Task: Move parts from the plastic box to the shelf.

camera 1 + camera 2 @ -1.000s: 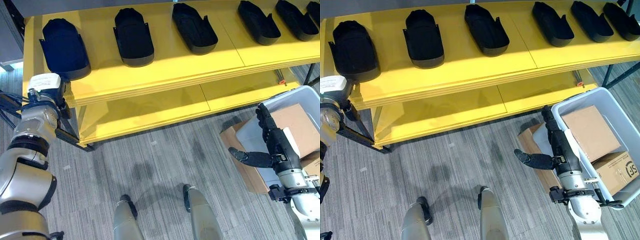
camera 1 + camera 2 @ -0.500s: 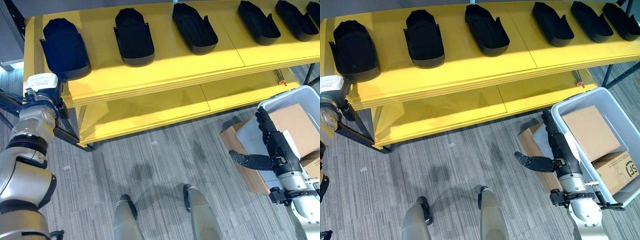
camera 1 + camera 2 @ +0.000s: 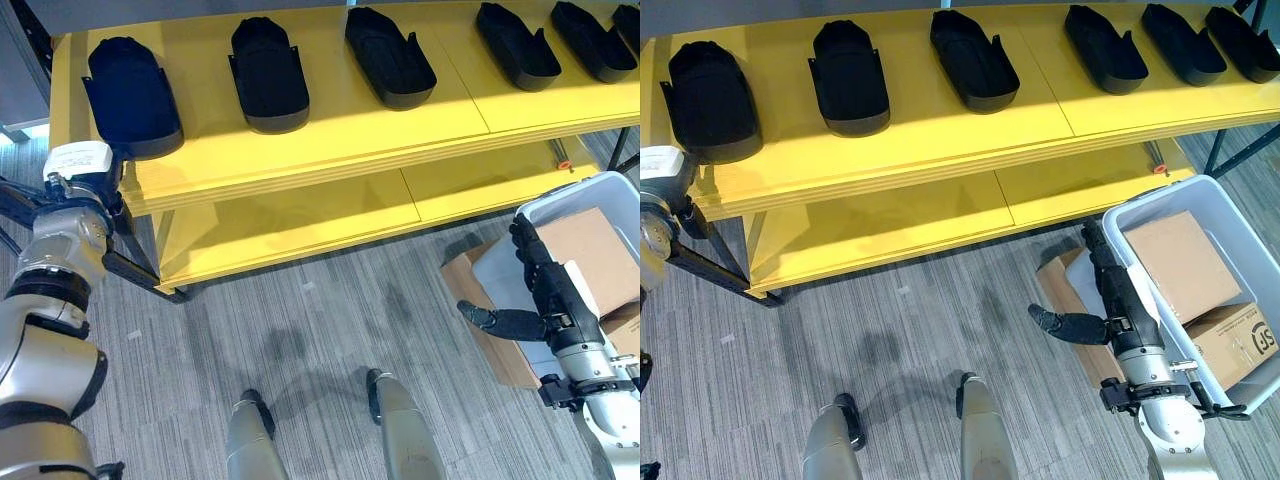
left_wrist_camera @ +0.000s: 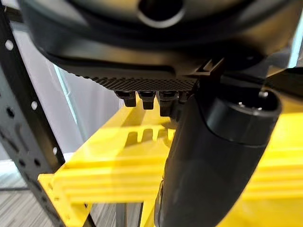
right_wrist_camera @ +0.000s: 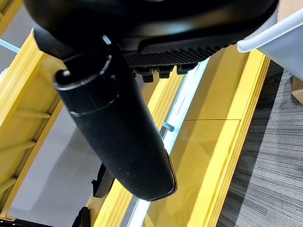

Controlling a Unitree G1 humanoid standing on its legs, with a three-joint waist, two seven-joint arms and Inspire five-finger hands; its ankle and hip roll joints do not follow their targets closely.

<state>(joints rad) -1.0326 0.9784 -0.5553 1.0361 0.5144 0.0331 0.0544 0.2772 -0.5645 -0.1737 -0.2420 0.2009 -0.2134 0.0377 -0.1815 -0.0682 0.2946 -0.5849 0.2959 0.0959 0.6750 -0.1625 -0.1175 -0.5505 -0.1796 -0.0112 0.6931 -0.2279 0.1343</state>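
Right hand (image 3: 1110,290) is hovering, fingers straight and empty, beside the grey plastic box (image 3: 1240,235); black moulded shell parts (image 3: 848,68) are sitting on the yellow shelf (image 3: 940,140) beyond it — probably light, rigid; grip sidewalls. Left hand (image 4: 213,156): open and empty.

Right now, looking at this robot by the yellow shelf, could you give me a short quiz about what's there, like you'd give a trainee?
1. True or false: the right hand holds a black part.
2. The plastic box holds: A) cardboard boxes B) bottles C) cloth
3. What lies in a row on the top shelf?

Key:
1. False; its fingers are straight and it holds nothing.
2. A; cardboard boxes.
3. Black parts.
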